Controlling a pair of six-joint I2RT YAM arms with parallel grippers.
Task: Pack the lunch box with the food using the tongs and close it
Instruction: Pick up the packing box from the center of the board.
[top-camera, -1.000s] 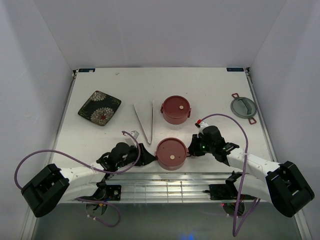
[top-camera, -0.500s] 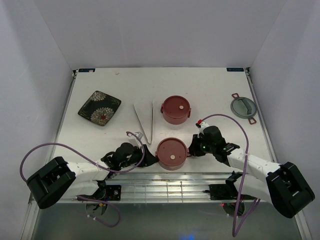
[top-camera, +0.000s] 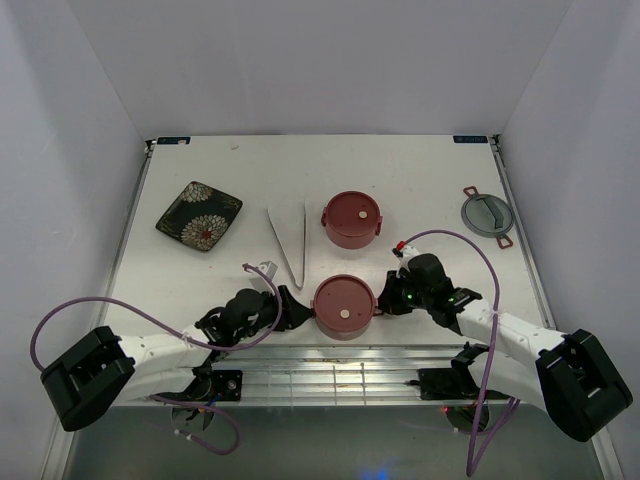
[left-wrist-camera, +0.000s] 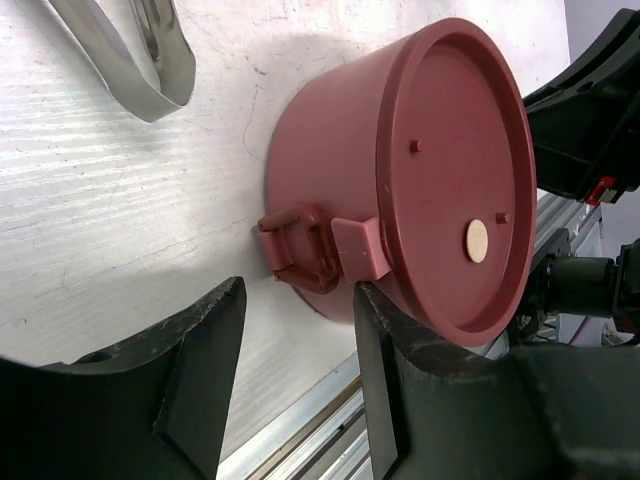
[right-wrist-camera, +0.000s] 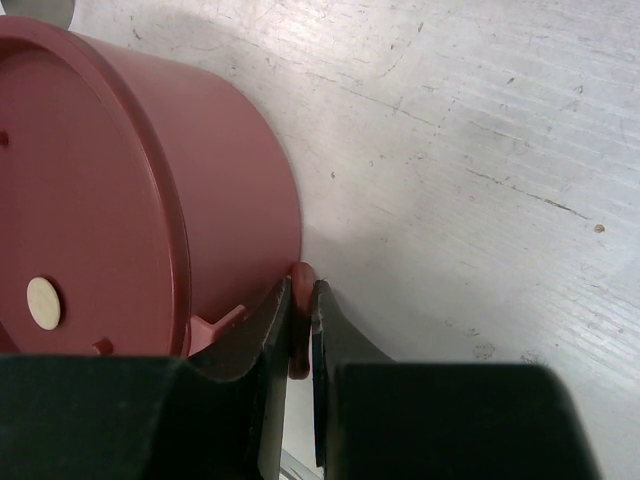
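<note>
The lunch box stands as two dusty-red tiers, both with lids on: a near tier (top-camera: 343, 307) and a far tier (top-camera: 351, 220). My left gripper (top-camera: 298, 309) is open at the near tier's left side; in the left wrist view its jaws (left-wrist-camera: 298, 305) flank the left side handle (left-wrist-camera: 300, 250) without touching it. My right gripper (top-camera: 383, 298) is shut on the near tier's right side handle (right-wrist-camera: 301, 300). The silver tongs (top-camera: 290, 243) lie flat, left of the far tier. The food is out of view.
A dark floral square plate (top-camera: 199, 215) sits at the back left. A grey round lid (top-camera: 487, 215) with a handle lies at the back right. The table's metal front rail (top-camera: 330, 372) runs just in front of both grippers.
The left arm's rear link swung in and back out. Its gripper stays open beside the near tier. The right arm has shifted slightly and keeps its grip.
</note>
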